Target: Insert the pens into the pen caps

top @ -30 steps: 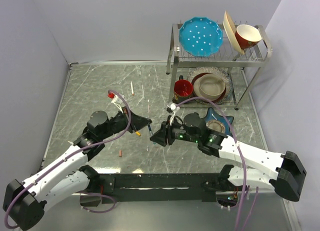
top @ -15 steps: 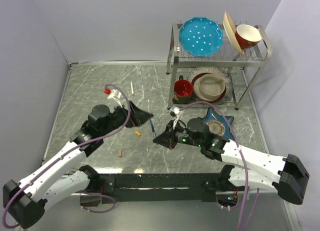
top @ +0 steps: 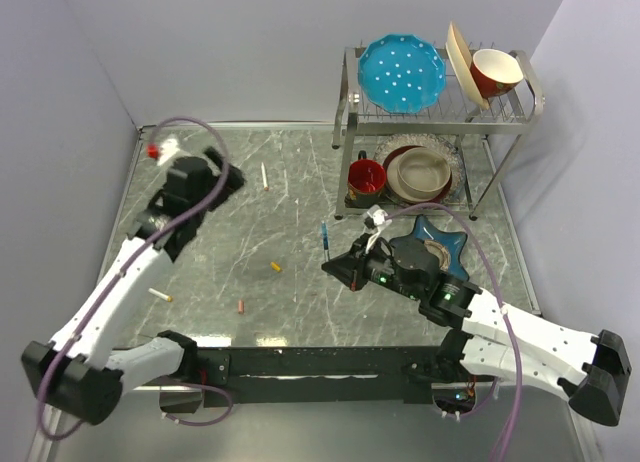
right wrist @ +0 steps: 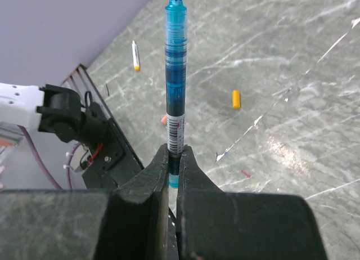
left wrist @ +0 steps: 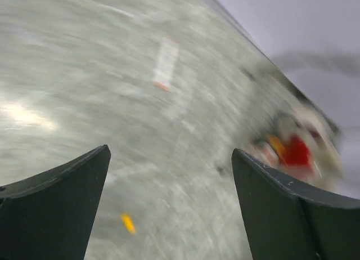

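Overhead view of a grey marbled surface (top: 220, 242) with two robot arms mounted at its near edge. A small yellow-orange cap (top: 275, 266) lies loose near the middle of the surface.

To the right of the yellow-orange cap, the right gripper (top: 336, 268) has its fingers (right wrist: 188, 173) closed tight on one end of a blue-teal pen (top: 325, 237). In the right wrist view, the rest of the barrel juts out past the fingertips, above the surface.

A salmon-pink cap (top: 241, 306) lies on the near left side of the yellow-orange cap, apart from it.

One white pen (top: 264, 176) lies on the far side of the yellow-orange cap. A second white pen (top: 160, 295) lies well to the cap's left, just beside the left arm.

The left gripper (top: 222, 176) is on the far left side of the yellow-orange cap, near the first white pen. Its wrist view is blurred, but the fingers (left wrist: 56, 209) are spread wide with nothing between them, and surface shows in the gap.

A metal dish rack (top: 345, 112) with plates, bowls and a red mug stands far to the right of the cap.
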Controlling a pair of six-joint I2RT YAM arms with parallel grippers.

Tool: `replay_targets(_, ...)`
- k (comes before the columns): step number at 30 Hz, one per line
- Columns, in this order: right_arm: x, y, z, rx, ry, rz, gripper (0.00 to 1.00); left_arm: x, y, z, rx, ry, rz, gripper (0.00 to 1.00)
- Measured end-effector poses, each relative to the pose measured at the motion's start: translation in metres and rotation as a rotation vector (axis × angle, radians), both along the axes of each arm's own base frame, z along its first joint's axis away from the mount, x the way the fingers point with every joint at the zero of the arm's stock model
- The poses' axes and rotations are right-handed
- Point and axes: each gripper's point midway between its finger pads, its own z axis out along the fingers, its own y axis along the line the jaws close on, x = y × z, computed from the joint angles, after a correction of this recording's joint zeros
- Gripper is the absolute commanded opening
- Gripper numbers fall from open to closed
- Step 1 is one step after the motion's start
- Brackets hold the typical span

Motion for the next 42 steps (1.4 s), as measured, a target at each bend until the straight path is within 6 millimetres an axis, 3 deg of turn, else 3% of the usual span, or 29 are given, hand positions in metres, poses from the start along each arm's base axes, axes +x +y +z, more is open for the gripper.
replay_targets(4, -0.003, -0.003, 0.005, 0.014, -0.020, 0.007, 0.00, 0.019, 0.072, -0.030, -0.031, 0.117, 0.257, 0.86)
replay_targets(6, -0.006, -0.002, 0.004, 0.008, -0.029, 0.027, 0.00, 0.027, 0.092, -0.038, -0.050, 0.170, 0.351, 0.80)
replay_targets(10, -0.011, -0.001, 0.001, -0.013, -0.040, 0.066, 0.00, 0.055, 0.117, -0.048, -0.120, 0.251, 0.474, 0.69)
replay_targets(12, -0.013, -0.001, 0.000, -0.021, -0.046, 0.081, 0.00, 0.073, 0.127, -0.062, -0.148, 0.309, 0.509, 0.60)
replay_targets(16, -0.016, 0.000, 0.000, -0.031, -0.061, 0.110, 0.00, 0.101, 0.140, -0.100, -0.135, 0.419, 0.543, 0.54)
replay_targets(19, -0.016, 0.000, 0.000, -0.040, -0.078, 0.118, 0.00, 0.120, 0.144, -0.126, -0.102, 0.505, 0.554, 0.59)
replay_targets(21, -0.016, -0.001, -0.001, -0.049, -0.085, 0.120, 0.00, 0.130, 0.146, -0.140, -0.020, 0.541, 0.478, 0.56)
replay_targets(24, -0.016, -0.001, -0.002, -0.059, -0.098, 0.128, 0.00, 0.144, 0.142, -0.148, 0.128, 0.556, 0.241, 0.64)
replay_targets(27, -0.017, -0.001, -0.002, -0.063, -0.107, 0.138, 0.00, 0.146, 0.130, -0.147, 0.267, 0.547, -0.048, 0.67)
replay_targets(32, -0.020, 0.002, 0.000, -0.062, -0.103, 0.161, 0.00, 0.146, 0.099, -0.138, 0.397, 0.463, -0.490, 0.60)
replay_targets(34, -0.019, 0.003, 0.003, -0.067, -0.108, 0.166, 0.00, 0.146, 0.093, -0.136, 0.449, 0.432, -0.598, 0.58)
replay_targets(38, -0.017, 0.004, 0.006, -0.089, -0.119, 0.170, 0.00, 0.147, 0.102, -0.145, 0.608, 0.407, -0.695, 0.59)
replay_targets(42, -0.018, 0.003, 0.000, -0.115, -0.114, 0.175, 0.00, 0.129, 0.114, -0.175, 0.739, 0.428, -0.800, 0.57)
